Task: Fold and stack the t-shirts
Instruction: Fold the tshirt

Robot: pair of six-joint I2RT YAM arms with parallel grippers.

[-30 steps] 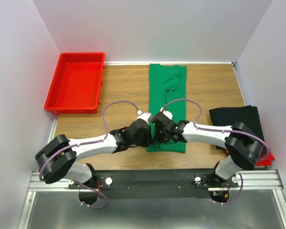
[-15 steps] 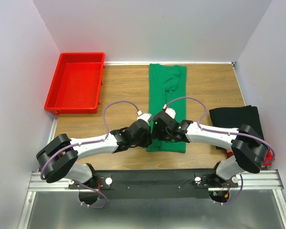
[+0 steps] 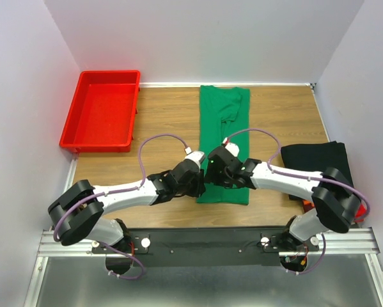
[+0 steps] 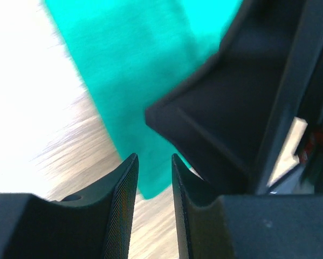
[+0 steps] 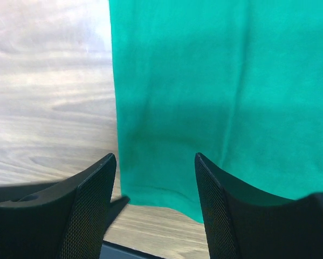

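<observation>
Two grippers meet at the near left corner of the green t-shirt (image 3: 223,121), which lies flat as a long narrow strip down the middle of the table (image 3: 165,121).

Compared with a second ago, the right gripper (image 5: 155,162) has drawn back a little from the hem. I now see its jaws spread wide over the cloth, with nothing between them. The left gripper (image 4: 153,162) has hardly moved. Its fingers (image 4: 123,205) stand a narrow gap apart just above the corner of the hem, and I see no cloth in that gap. The shirt keeps the same outline throughout.

I read this as a release: the lengthwise fold is laid and both tools have let go. Crosswise folds remain before this shirt can join the pile, so I judge the work on this garment to be about half done.

A folded black t-shirt (image 3: 316,163) rests at the right edge of the table, with red cloth (image 3: 360,212) showing beneath it. The red tray (image 3: 101,115) stands at the far left, well apart.
</observation>
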